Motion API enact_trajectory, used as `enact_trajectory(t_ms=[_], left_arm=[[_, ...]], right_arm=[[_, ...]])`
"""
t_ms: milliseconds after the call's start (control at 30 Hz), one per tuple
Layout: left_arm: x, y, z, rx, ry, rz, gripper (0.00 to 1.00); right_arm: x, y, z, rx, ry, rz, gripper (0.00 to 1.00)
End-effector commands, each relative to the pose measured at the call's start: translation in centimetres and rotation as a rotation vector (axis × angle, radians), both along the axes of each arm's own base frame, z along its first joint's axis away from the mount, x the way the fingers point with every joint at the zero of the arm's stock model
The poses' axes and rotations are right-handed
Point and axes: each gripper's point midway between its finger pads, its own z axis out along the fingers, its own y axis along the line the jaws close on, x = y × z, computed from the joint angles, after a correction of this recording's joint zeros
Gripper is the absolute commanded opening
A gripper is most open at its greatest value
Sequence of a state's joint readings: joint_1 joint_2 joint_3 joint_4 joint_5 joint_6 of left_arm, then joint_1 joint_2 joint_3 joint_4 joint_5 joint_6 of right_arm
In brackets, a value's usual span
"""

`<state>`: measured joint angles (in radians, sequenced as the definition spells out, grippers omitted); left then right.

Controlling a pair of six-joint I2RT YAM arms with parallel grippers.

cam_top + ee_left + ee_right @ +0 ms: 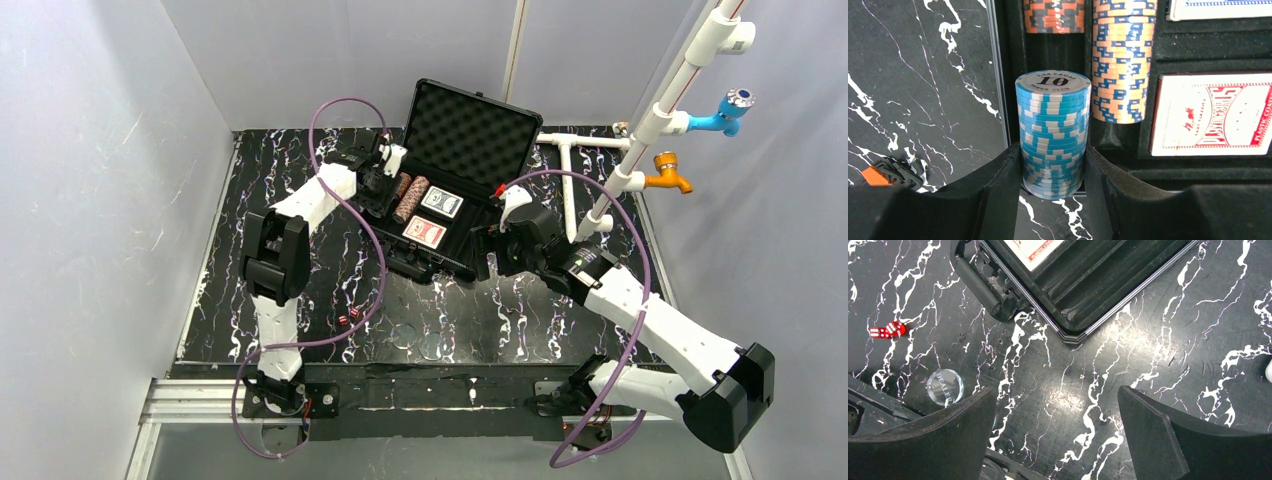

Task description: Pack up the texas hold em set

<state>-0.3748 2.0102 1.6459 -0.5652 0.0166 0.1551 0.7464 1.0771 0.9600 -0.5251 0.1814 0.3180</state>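
Note:
The black case (437, 268) lies open at the table's middle back, lid (470, 128) up. It holds two chip stacks (410, 197), a blue deck (441, 203) and a red deck (424, 232). My left gripper (378, 185) is at the case's left edge, shut on a blue chip stack (1053, 125) marked 10. Its fingers (998, 190) press both sides of the stack. Beyond it lie a red-grey stack (1054, 15), a brown stack (1122, 65) and the red deck (1213, 112). My right gripper (1055, 395) is open and empty over bare table by the case's corner (1068, 335). Red dice (887, 330) lie apart.
A clear dealer button (945, 387) lies on the table near the front, also in the top view (405, 335). The dice (351, 317) lie front left. A white pipe frame (660, 110) with blue and orange taps stands at the back right. Walls close three sides.

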Motion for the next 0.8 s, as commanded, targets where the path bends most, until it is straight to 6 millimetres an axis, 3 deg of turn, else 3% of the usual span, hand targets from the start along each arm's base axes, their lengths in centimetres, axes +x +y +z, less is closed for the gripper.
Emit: enact_trajectory(t_ms=[0, 767], left_arm=[[1.9, 0.3, 1.8, 0.012, -0.064, 0.025, 0.0], [3.2, -0.6, 1.3, -0.006, -0.045, 0.036, 0.01]], right_arm=[[0.2, -0.3, 0.8, 0.021, -0.034, -0.02, 0.98], [0.2, -0.5, 0.1, 0.009, -0.023, -0.026, 0.98]])
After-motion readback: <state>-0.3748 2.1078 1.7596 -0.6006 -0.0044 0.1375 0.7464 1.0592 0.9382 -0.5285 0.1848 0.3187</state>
